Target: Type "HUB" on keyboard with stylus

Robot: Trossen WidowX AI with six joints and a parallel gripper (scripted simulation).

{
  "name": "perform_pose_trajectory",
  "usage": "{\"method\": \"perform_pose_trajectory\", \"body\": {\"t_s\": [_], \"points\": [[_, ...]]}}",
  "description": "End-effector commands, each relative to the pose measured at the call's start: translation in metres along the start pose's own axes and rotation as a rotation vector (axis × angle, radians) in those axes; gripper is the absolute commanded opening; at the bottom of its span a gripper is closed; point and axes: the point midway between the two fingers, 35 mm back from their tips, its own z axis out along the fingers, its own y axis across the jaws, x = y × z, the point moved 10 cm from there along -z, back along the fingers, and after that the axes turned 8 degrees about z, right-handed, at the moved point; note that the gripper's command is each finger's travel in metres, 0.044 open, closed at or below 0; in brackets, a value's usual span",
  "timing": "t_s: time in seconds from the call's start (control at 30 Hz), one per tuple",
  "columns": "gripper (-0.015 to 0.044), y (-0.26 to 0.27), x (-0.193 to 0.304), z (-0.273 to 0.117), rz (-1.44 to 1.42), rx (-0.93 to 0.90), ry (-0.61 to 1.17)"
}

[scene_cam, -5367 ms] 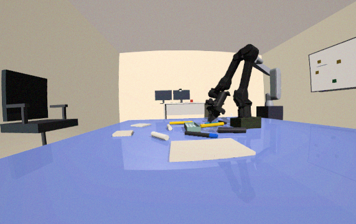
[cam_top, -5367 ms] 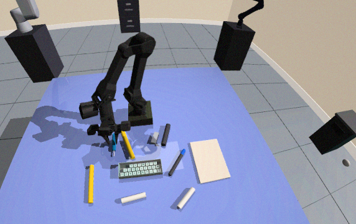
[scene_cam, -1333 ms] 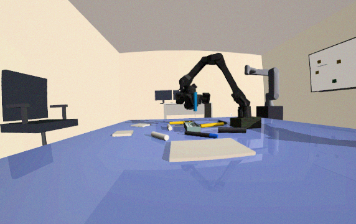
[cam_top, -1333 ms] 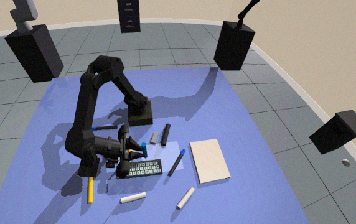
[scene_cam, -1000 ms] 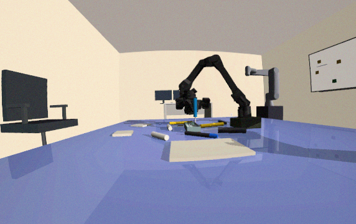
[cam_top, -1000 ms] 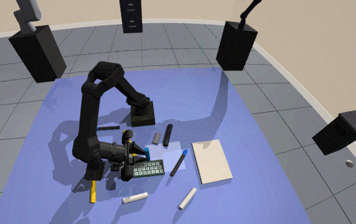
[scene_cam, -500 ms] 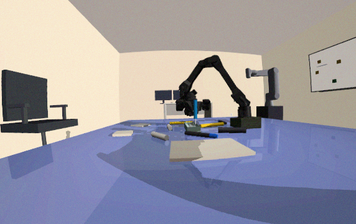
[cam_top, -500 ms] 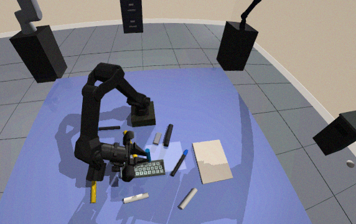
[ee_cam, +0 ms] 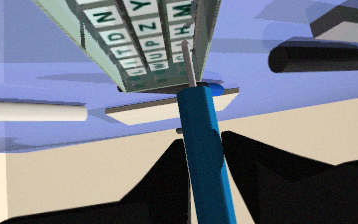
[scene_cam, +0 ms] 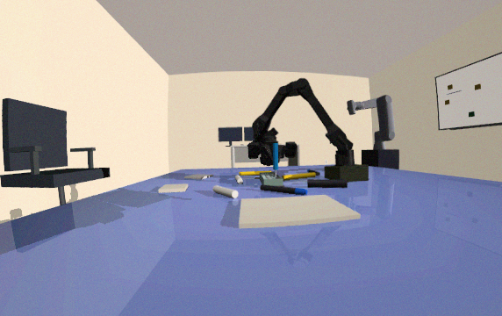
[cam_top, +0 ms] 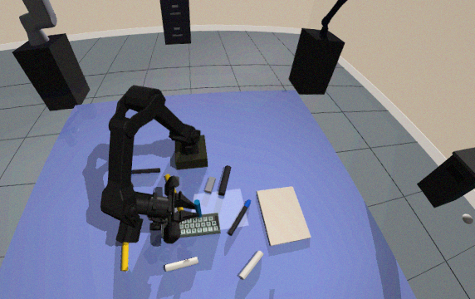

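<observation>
From the wrist, the gripper's black fingers are pinching the blue stylus by its barrel, and its thin tip is pointing down at the keyboard, around the H key; whether it is touching, I can't tell. Beyond, a dark pen is lying beside the keyboard, with a pale notebook past it. The stylus is looking light and stiff, its smooth barrel perhaps slippery, so the thick middle is probably the place for gripping; a firm press could be tilting it.
</observation>
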Motion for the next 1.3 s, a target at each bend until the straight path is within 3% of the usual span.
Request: {"method": "perform_pose_trajectory", "body": {"t_s": [0.0,1.0,1.27], "points": [[0.0081,0.0,-0.002,0.001,0.004,0.0,0.001],[0.0081,0.001,-0.008,0.005,0.004,0.0,0.001],[0.0081,-0.002,0.02,-0.012,0.004,0.0,0.001]]}}
